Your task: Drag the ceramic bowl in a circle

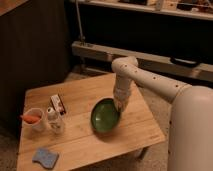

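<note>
the wooden table [80,140] is our landmark. over its right half the white arm [150,82] reaches down. the ceramic bowl [104,117] sits just right of the table's middle. the gripper [119,104] meets the bowl's rim on the side toward the table's far right corner. it is shut, but we cannot tell whether it grips. the white cup [35,121] stands at the table's left edge. we judge the circle underway, not closed.

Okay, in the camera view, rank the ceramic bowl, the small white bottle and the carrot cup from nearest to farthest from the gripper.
The gripper is at the right rim of the bowl.
1. ceramic bowl: right at the gripper, just to its lower left.
2. white bottle: well left of the bowl.
3. carrot cup: farthest left, beyond the bottle.
</note>
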Action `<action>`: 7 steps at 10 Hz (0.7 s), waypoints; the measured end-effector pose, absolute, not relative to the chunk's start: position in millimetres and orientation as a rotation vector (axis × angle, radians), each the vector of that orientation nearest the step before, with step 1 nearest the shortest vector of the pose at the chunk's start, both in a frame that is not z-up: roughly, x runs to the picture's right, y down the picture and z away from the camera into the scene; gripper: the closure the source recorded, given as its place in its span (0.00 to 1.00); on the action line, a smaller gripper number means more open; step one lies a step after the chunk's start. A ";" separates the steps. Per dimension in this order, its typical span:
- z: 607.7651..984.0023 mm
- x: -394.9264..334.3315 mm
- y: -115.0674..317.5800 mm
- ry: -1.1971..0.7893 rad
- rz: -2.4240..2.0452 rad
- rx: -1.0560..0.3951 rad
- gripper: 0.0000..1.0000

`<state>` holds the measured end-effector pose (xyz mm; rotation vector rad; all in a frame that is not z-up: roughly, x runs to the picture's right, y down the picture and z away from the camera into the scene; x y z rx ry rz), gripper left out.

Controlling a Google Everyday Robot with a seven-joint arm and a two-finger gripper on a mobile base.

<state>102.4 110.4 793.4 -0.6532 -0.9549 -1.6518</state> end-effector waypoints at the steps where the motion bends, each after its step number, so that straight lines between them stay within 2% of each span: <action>1: 791.9 109.4 111.6 -0.947 -1.640 -0.664 1.00; 7: 776.7 167.0 133.8 -0.893 -1.526 -0.769 1.00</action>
